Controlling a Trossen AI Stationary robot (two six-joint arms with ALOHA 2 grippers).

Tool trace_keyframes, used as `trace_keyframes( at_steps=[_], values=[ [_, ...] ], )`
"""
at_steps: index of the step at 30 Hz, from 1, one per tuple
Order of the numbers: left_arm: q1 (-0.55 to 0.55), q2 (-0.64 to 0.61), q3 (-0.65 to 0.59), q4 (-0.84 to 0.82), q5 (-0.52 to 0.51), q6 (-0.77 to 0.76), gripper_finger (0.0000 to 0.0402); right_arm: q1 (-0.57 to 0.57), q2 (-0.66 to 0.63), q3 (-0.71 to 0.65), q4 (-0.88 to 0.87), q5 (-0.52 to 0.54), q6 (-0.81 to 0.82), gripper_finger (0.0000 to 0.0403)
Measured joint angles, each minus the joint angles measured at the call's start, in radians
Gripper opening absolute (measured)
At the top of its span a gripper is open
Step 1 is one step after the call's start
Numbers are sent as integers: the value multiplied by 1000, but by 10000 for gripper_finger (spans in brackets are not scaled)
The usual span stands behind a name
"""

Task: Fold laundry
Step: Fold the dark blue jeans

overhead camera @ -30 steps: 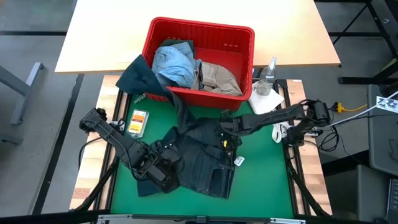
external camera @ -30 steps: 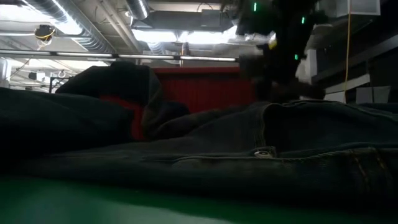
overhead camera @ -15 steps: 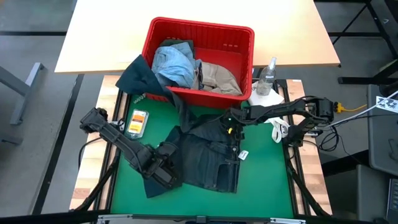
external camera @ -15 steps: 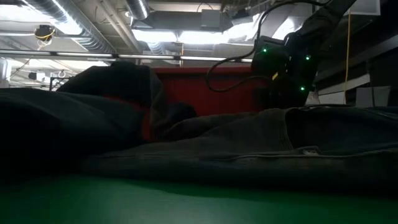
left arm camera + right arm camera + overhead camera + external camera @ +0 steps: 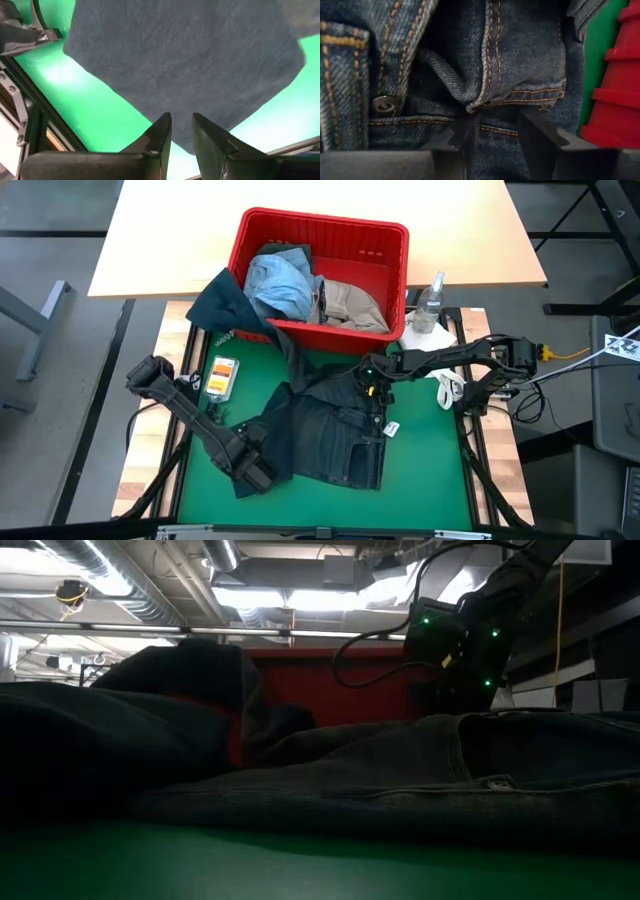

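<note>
Green table (image 5: 420, 480): right gripper (image 5: 372, 383) jaws are open over navy jeans (image 5: 335, 435); left gripper (image 5: 255, 470) jaws' grip unclear.

Basket (image 5: 390, 240) sits at the worktop's (image 5: 420, 470) far edge, with three garments (image 5: 300, 290) inside and one piece (image 5: 222, 305) draped over its left rim. Jeans (image 5: 330, 435) lie spread just in front of the basket. Spray bottle (image 5: 430, 305) stands right of the basket. Small card (image 5: 221, 376) lies front-left of the basket.
</note>
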Motion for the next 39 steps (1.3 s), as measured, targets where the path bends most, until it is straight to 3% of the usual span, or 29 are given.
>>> trace_keyframes(
  at_steps=[6,9,13,15,19,24,32,36,39],
  values=[
    [-70,-58,-46,-6,-11,32,60,-1,0,0,0,-24,-22,136],
    [-121,-148,-88,-7,-93,-8,60,-2,0,-1,0,-33,-22,136],
    [-229,-286,-223,10,-271,-231,60,-2,0,-1,0,-39,-22,136],
    [-294,-346,-326,58,-309,-377,60,-2,0,-1,0,-40,-22,136],
    [-378,-400,-515,300,-262,-542,59,-2,0,-1,1,-45,-18,136],
    [-377,-403,-643,539,-249,-516,59,-2,0,-2,5,-47,-13,136],
    [-310,-403,-697,541,-208,-462,67,-2,0,-2,6,-49,-10,136],
    [-285,-403,-715,563,-118,-435,95,-2,0,-2,7,-50,-10,136],
    [-282,-403,-739,603,-124,-435,122,-2,0,-2,7,-51,-9,136]
  ],
)
